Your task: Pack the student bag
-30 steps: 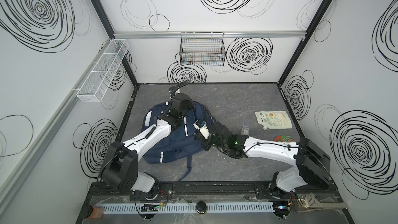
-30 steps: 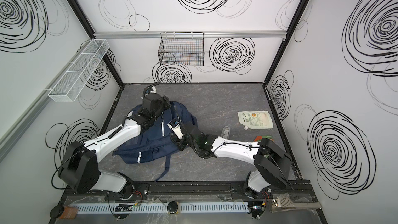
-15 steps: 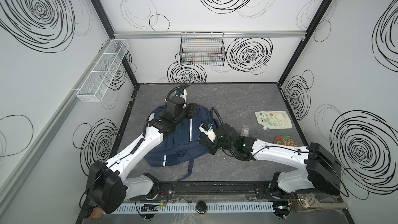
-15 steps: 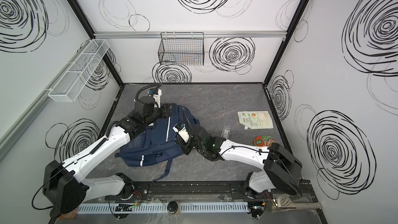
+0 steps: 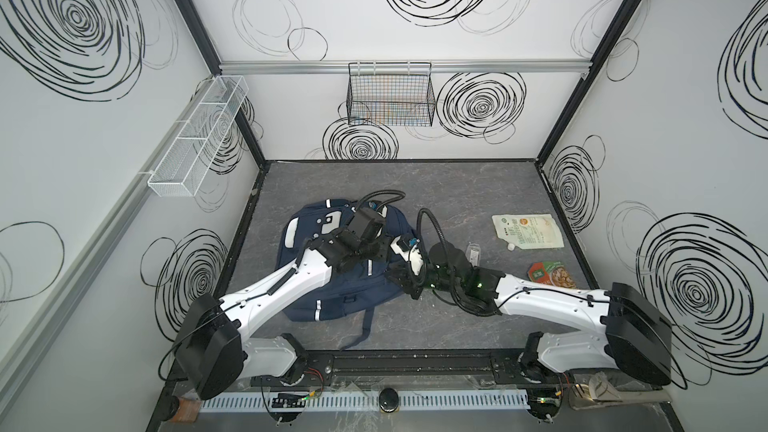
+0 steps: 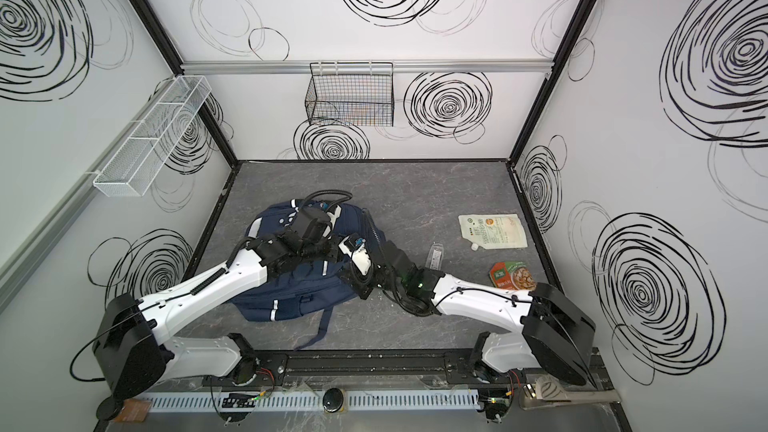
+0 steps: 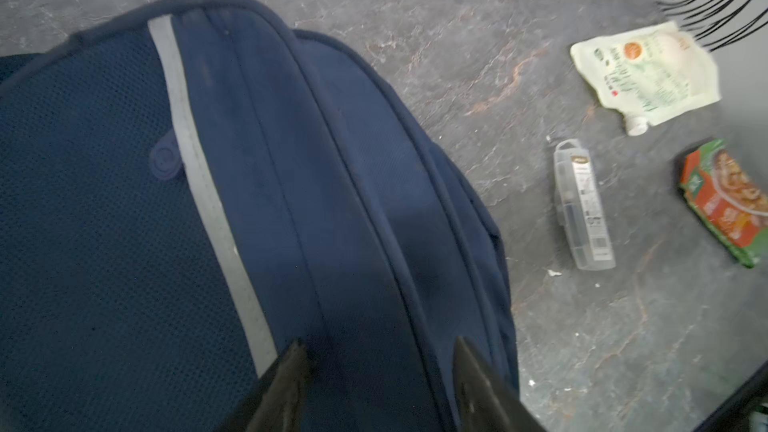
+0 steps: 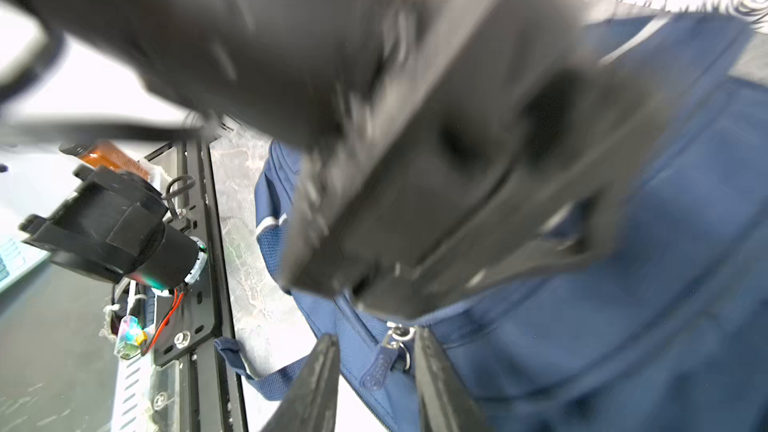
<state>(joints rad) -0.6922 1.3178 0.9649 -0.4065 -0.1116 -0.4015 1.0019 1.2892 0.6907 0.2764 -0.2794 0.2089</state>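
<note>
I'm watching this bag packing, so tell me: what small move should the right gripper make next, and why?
Probably close the right gripper on the zipper pull. It lies between the open fingers, no opening shows in the student bag, and the white pouch, clear case and red packet lie on the table.

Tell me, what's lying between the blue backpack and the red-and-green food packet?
A small clear plastic case lies flat between the backpack and the packet, touching neither. The left wrist view shows it plainly.
</note>
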